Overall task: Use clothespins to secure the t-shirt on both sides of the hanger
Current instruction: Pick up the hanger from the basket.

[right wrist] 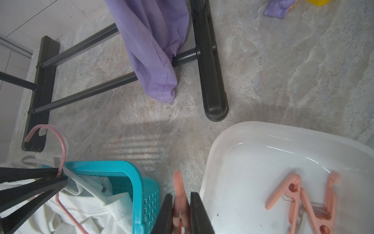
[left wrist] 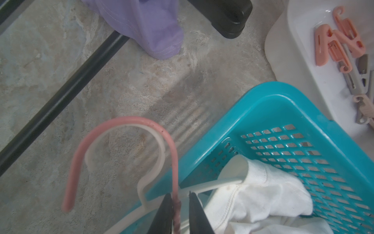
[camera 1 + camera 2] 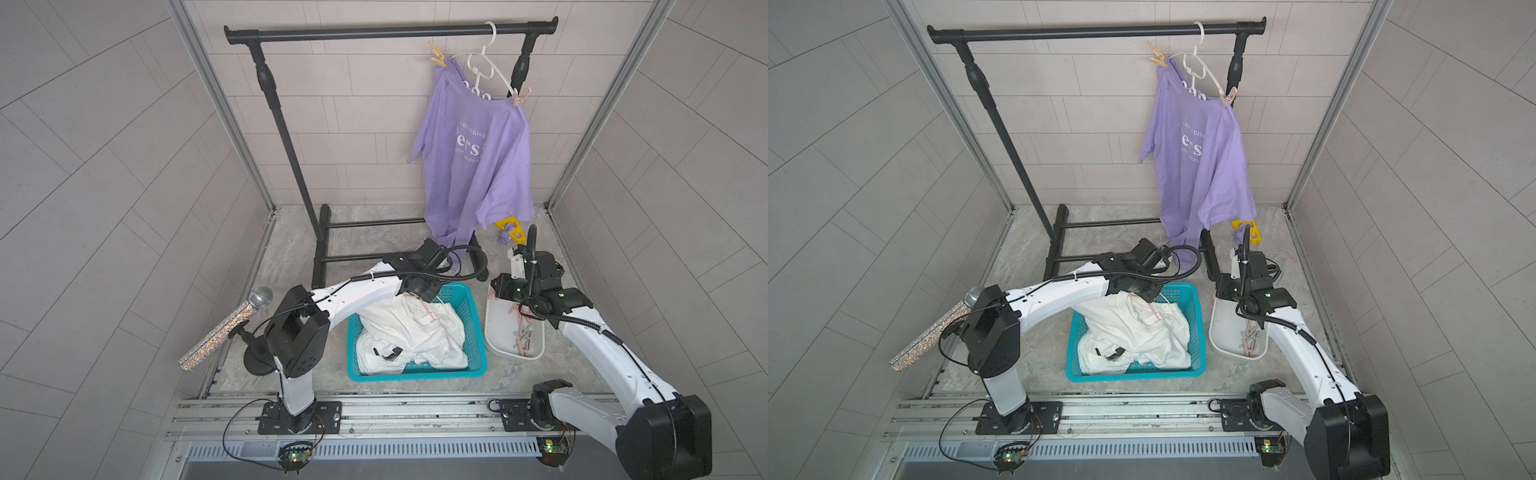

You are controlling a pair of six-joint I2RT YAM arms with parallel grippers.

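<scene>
Salmon clothespin (image 1: 178,182), judged light and springy, best squeezed at its handles, is pinched by the right gripper (image 1: 181,194); pink hanger (image 2: 129,119) by the left gripper (image 2: 180,194).

Light is bright and even; a striped shadow crosses the floor (image 1: 137,145); glare streaks the white tray (image 1: 232,162); top-view edges bow.

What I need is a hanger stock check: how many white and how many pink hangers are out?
White hangers: 2, one on the rail, one in the basket
Pink hanger: 1, at the left hand
Total: 3
</scene>
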